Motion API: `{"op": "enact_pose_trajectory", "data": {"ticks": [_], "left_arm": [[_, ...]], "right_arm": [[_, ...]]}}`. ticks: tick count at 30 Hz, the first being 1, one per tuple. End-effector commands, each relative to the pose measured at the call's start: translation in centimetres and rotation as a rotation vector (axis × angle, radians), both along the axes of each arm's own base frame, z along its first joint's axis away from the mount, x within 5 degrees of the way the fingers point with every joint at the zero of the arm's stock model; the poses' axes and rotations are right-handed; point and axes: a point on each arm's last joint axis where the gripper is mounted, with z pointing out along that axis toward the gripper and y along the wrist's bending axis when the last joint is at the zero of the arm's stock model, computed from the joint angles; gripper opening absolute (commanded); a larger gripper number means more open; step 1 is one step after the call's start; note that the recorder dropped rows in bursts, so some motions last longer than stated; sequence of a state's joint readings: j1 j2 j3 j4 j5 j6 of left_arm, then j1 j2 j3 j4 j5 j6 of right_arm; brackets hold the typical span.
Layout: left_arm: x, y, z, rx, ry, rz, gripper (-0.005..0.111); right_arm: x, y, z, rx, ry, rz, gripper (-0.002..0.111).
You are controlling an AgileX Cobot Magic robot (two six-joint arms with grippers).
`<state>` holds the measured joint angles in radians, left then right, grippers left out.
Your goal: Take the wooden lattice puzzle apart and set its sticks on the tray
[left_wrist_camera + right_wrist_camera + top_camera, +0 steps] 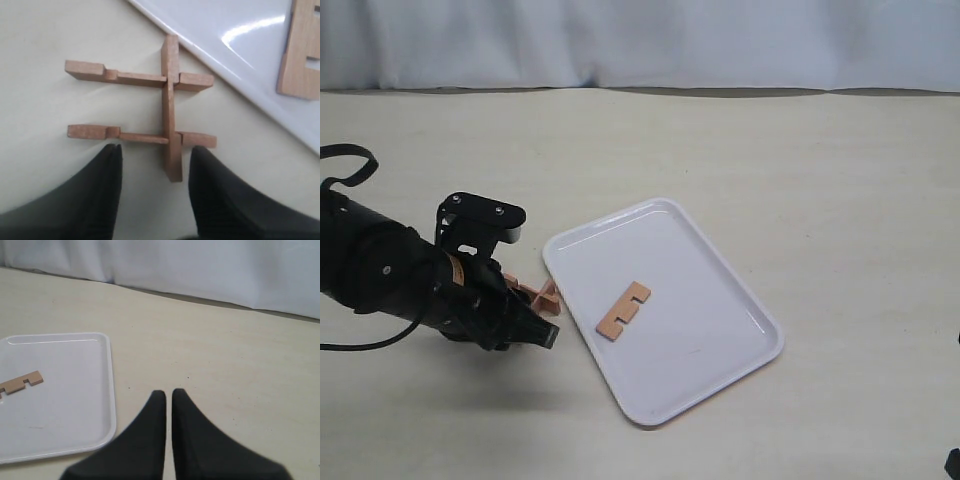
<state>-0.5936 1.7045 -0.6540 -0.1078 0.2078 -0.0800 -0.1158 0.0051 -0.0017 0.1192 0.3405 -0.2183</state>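
Note:
What stands of the wooden lattice puzzle is three reddish-brown notched sticks, one crossing two parallel ones. It lies on the table just off the tray's left edge. My left gripper hovers over it, open, its fingers either side of the crossing stick's end and holding nothing. It also shows in the exterior view. A single loose stick lies flat near the middle of the white tray. My right gripper is shut and empty, over bare table beside the tray.
A pale cloth backdrop closes off the far side of the beige table. The left arm's black body lies low over the table at the left. Only a dark tip of the right arm shows at the bottom right corner.

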Motion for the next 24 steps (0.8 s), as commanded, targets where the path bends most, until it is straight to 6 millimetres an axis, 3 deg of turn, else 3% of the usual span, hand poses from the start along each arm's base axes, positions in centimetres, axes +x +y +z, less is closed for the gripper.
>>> {"op": "enact_pose_trajectory", "data": {"ticks": [1,24], "left_arm": [[0.14,-0.07,0.0,-0.014,-0.013,0.013,0.038],[-0.24,-0.02,-0.14,-0.01,0.035,0.036,0.038]], "right_arm": [[-0.03,0.01,-0.04,-0.005,-0.002,0.003,0.004],[-0.03,0.01,-0.04,-0.005,-0.002,0.003,0.004]]}}
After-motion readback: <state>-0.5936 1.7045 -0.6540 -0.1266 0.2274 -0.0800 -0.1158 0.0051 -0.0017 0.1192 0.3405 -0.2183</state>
